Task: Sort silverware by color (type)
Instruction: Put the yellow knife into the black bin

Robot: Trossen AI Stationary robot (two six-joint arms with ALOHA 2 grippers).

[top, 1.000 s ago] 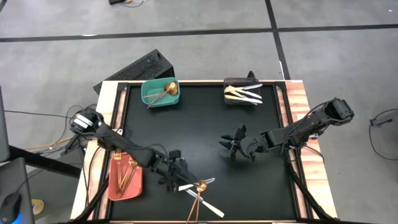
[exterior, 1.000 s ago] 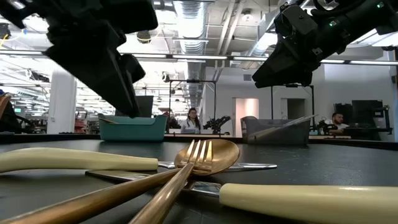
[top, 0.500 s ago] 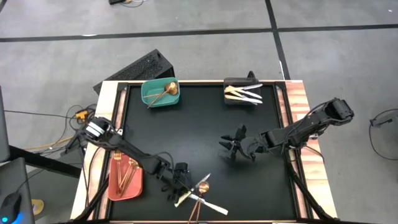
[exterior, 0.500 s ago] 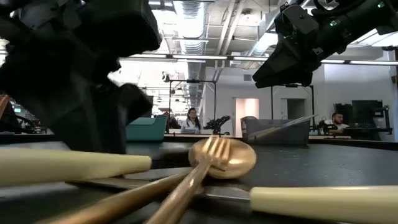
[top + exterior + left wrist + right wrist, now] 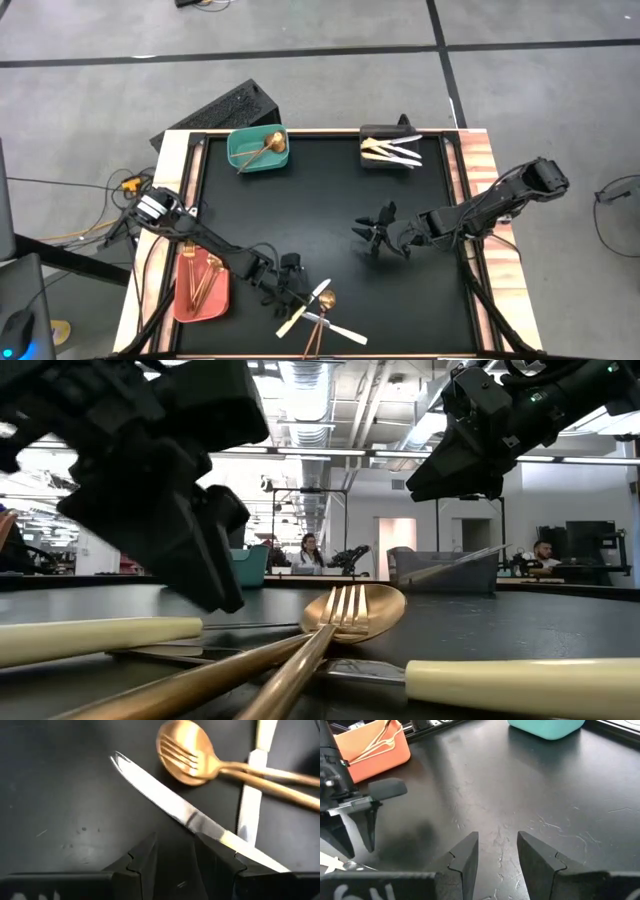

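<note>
From above, the teal bin holds a spoon, the black bin knives, the salmon bin forks; a small pile remains near the desk's front edge. Level with the desk, a fork, spoon and two knives lie crossed. The left pincer hovers part-open, empty, over a knife. The right pincer waits open, empty, mid-desk.

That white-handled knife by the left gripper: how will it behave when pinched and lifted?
The knife looks stiff, so it shouldn't flop. Lying flat on the mat, its polished blade may slip. Held near one end, it would probably tilt.
</note>
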